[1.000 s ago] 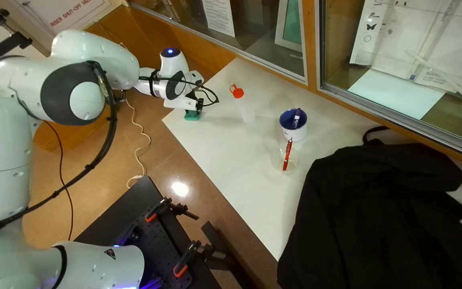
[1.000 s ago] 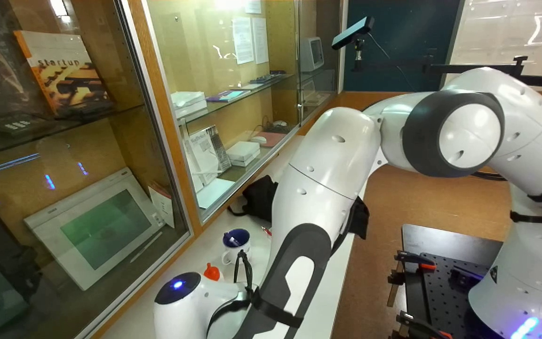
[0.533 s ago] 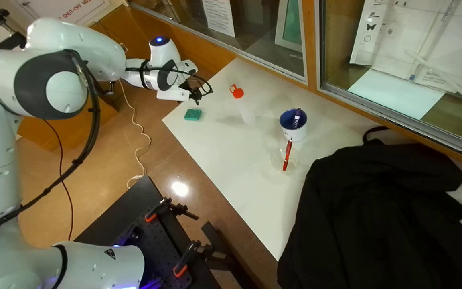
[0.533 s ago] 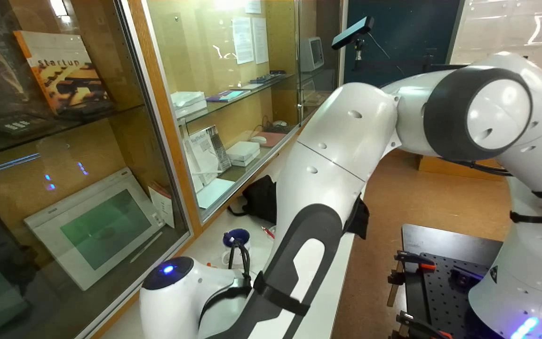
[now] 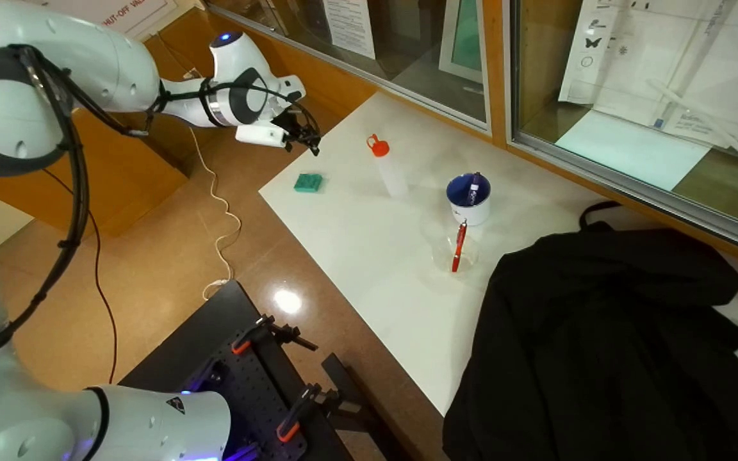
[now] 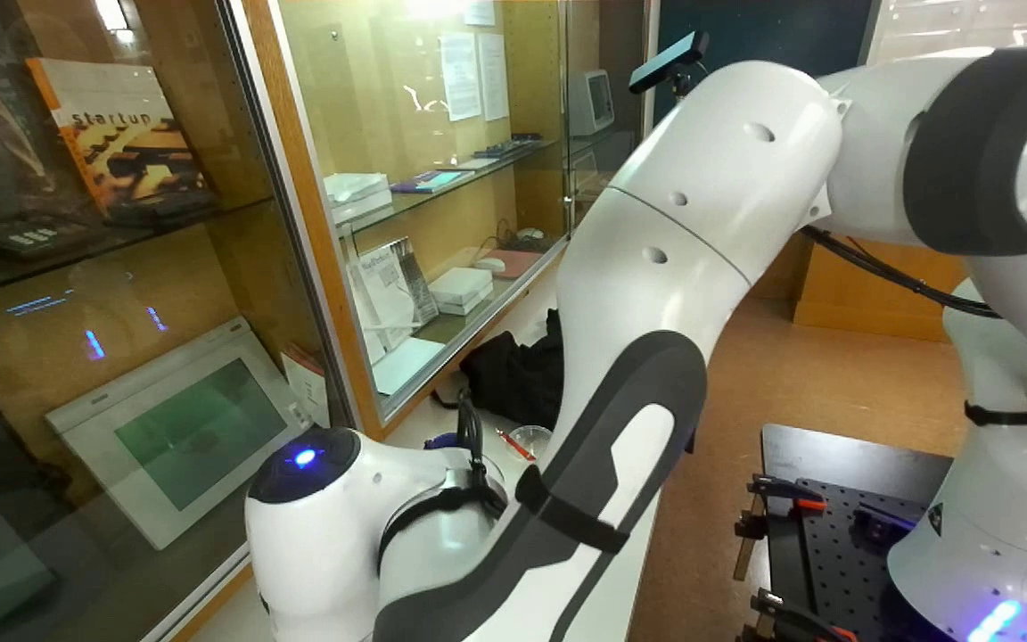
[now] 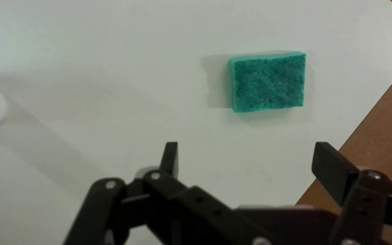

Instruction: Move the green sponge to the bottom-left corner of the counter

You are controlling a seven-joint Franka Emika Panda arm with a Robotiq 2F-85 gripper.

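Observation:
The green sponge [image 5: 308, 183] lies flat on the cream-white counter [image 5: 369, 256], close to the corner at its left end in an exterior view. In the wrist view the sponge [image 7: 269, 83] shows its dark scouring side up, with bare counter [image 7: 114, 44] around it and the counter edge to its right. My gripper [image 5: 303, 148] is raised above the counter, up and slightly left of the sponge in that exterior view. In the wrist view my gripper [image 7: 246, 148] has its fingers wide apart with nothing between them. The arm hides the sponge in an exterior view.
A clear bottle with a red cap [image 5: 378, 147] stands right of the sponge. Beyond it are a white mug, blue inside [image 5: 471, 208], a red pen [image 5: 459, 246] on a clear dish, and a black cloth [image 5: 599, 346]. A glass cabinet [image 6: 442, 357] borders the counter's back.
A second ago my gripper was down at the sponge. It has risen away, straight up in an exterior view, and the arm has drawn back. The sponge stays in place on the counter.

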